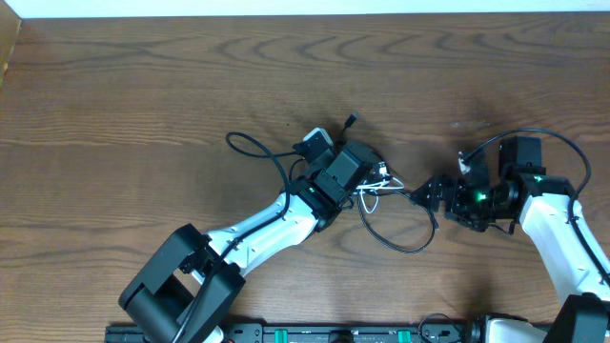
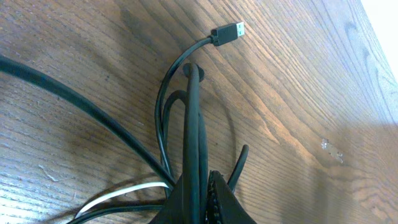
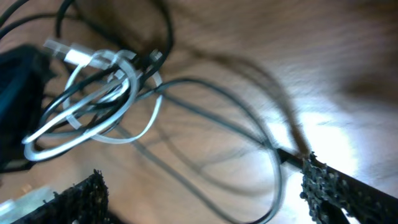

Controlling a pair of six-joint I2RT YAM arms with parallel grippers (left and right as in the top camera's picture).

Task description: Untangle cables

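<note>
- Cables [image 1: 381, 186] lie knotted on the table [image 1: 143, 76], a little right of its middle, between my two grippers. Black strands loop out of the knot to the right and toward the near edge.
- White cable [image 3: 93, 118] sits coiled small inside the knot, with black strands threaded through its loops and its pale plug poking out at one side.
- USB plug [image 2: 230, 31] on one black strand lies flat on the wood just beyond my left fingers, its metal end pointing away from them.
- My left gripper [image 2: 202, 186] is pressed together on a bunch of black strands, which run straight out from between the pads.
- My left arm [image 1: 267, 224] reaches diagonally from the near-left side, stretched out, its wrist over the left part of the knot.
- My right gripper [image 3: 202, 180] is spread wide and grips nothing. One black strand runs up to the tip of the finger [image 3: 329, 190] on the right of that wrist view.
- My right arm [image 1: 558, 233] comes up the right side and bends at the wrist, so the gripper points left at the knot. A green light [image 1: 481, 197] glows on the wrist.
</note>
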